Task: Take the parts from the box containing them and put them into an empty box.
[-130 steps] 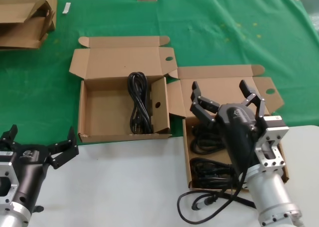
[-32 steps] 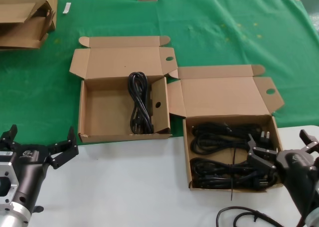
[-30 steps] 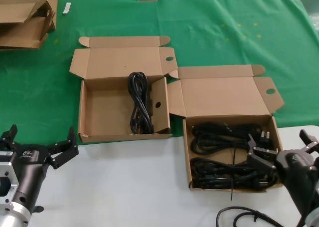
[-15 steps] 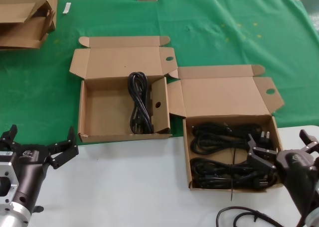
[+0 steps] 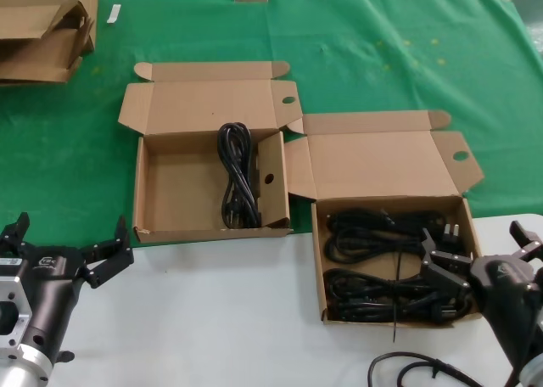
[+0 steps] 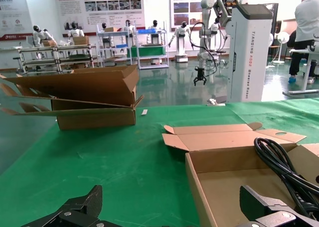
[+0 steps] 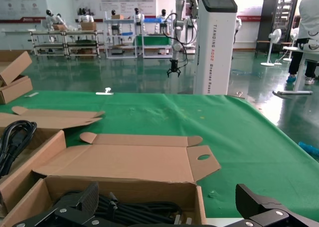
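The box containing the parts (image 5: 317, 268) stands at the right, its lid (image 5: 382, 162) folded back; several black cord bundles (image 5: 373, 260) lie in it, seen close in the right wrist view as cords (image 7: 134, 209) behind the box wall (image 7: 124, 187). The box with the tall holed side flap (image 5: 270, 179) stands left of it and holds one cord bundle (image 5: 236, 183), also cord (image 6: 279, 162). My right gripper (image 5: 475, 247) hovers open by the right box's near right corner, holding nothing. My left gripper (image 5: 72, 230) waits open at the near left, short of that box (image 6: 219, 162).
Open, stacked cardboard (image 5: 42, 30) boxes lie at the far left back on the green cloth (image 5: 382, 56). A white table surface (image 5: 237, 319) runs along the front. A loose black cable (image 5: 416, 366) trails beside my right arm.
Since the oldest frame my right gripper has drawn back from above the right box to its near right corner. Over the last second nothing has moved.
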Controlling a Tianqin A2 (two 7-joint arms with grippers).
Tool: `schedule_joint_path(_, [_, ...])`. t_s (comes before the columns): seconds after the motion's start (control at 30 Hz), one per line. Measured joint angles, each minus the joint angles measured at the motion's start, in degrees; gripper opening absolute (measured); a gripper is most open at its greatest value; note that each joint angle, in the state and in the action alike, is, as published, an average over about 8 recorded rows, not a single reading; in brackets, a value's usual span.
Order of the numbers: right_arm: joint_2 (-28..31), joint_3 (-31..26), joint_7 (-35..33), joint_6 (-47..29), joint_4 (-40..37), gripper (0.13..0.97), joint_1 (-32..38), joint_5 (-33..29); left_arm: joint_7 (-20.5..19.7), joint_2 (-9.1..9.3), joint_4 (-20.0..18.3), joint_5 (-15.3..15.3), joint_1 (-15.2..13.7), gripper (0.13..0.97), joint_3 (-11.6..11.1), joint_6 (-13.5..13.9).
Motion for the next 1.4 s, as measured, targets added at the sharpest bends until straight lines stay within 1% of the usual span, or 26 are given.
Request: schedule_joint_path(1.4, [0.0, 0.0, 0.0, 0.0, 0.0, 0.966, 0.0, 0.0, 0.0, 0.0, 0.0, 0.0, 0.0, 0.966, 0.0, 0.0])
